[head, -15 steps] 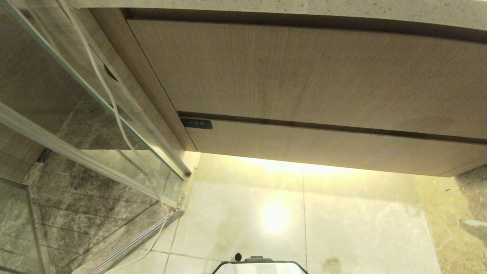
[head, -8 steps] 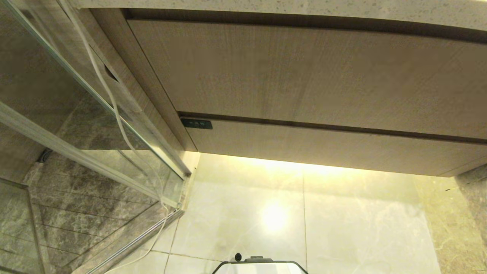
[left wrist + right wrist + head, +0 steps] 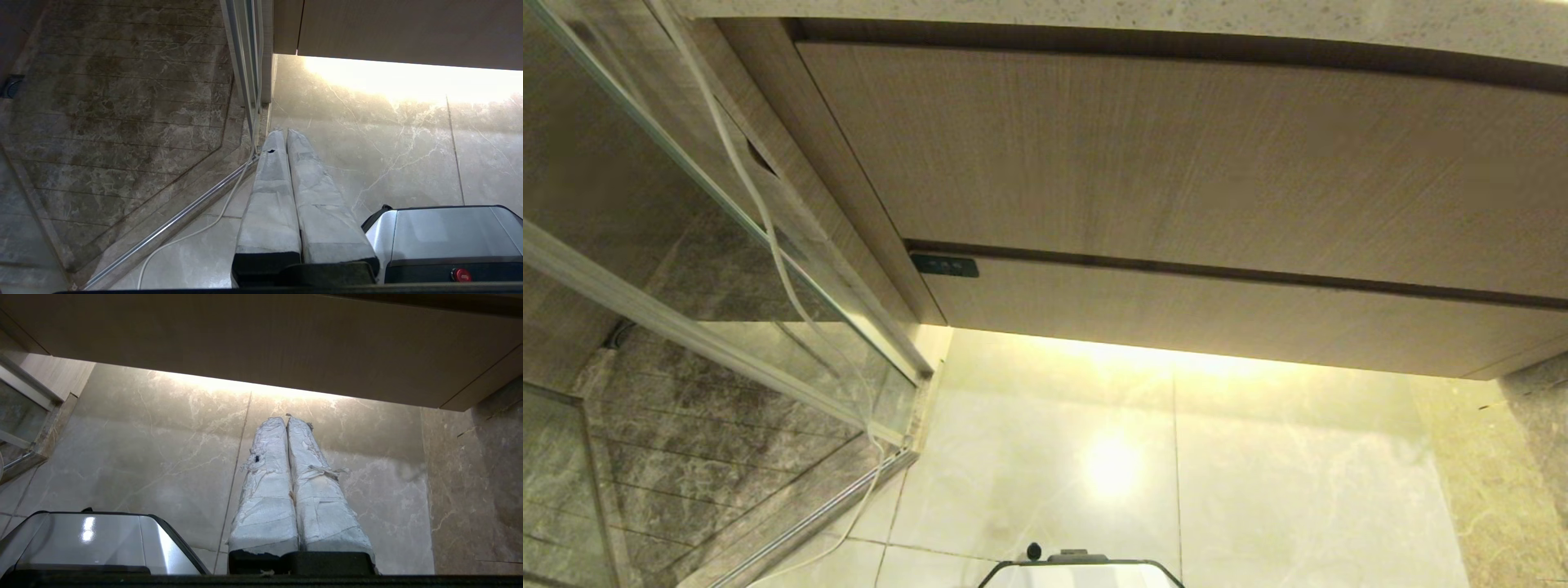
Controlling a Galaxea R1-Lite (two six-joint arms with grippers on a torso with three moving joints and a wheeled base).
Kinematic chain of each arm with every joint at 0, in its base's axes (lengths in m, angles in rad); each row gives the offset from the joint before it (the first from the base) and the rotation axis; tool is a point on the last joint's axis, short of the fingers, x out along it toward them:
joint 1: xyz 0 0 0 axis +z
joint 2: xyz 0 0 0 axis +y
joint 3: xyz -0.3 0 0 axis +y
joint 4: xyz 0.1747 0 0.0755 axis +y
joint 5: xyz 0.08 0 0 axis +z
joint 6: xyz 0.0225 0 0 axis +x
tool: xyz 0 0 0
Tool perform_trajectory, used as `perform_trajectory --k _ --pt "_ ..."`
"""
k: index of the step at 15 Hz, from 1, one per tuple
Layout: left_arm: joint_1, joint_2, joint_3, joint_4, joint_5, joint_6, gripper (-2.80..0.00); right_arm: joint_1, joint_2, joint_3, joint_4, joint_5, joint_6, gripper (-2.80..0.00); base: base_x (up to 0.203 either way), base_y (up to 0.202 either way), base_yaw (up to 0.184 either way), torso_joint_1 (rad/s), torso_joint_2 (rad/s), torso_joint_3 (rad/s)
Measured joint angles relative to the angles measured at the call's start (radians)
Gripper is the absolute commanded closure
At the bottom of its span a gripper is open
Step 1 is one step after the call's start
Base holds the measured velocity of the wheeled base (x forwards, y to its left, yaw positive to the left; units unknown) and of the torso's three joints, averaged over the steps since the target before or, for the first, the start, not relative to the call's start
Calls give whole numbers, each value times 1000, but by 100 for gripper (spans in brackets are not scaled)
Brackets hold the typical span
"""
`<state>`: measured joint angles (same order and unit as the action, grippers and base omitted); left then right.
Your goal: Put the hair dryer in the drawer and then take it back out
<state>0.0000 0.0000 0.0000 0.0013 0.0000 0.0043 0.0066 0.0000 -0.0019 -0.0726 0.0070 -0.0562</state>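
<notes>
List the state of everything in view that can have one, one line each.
drawer: shut, front flush with the cabinet.
taller panel above it: shut.
hair dryer: not in view.
left hand: shut, empty, hanging over the floor.
right hand: shut, empty, hanging over the floor.
white cord: slack, trailing down along the glass partition to the floor.
under-cabinet light: on.

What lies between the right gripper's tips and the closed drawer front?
Only bare marble floor, as the right wrist view shows; the right gripper, shut and empty, points toward the drawer.
</notes>
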Motion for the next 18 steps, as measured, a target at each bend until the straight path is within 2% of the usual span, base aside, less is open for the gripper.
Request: perform_trajectory --k 6,10,18 --pt "0 0 0 0 0 0 0 0 -4 2 3 -2 11 0 0 0 0 0 0 0" --pt "0 0 0 0 0 0 0 0 -4 2 71 -7 69 0 0 0 0 0 0 0" --pt "0 0 0 0 0 0 0 0 -3 2 73 -7 73 0 0 0 0 0 0 0"
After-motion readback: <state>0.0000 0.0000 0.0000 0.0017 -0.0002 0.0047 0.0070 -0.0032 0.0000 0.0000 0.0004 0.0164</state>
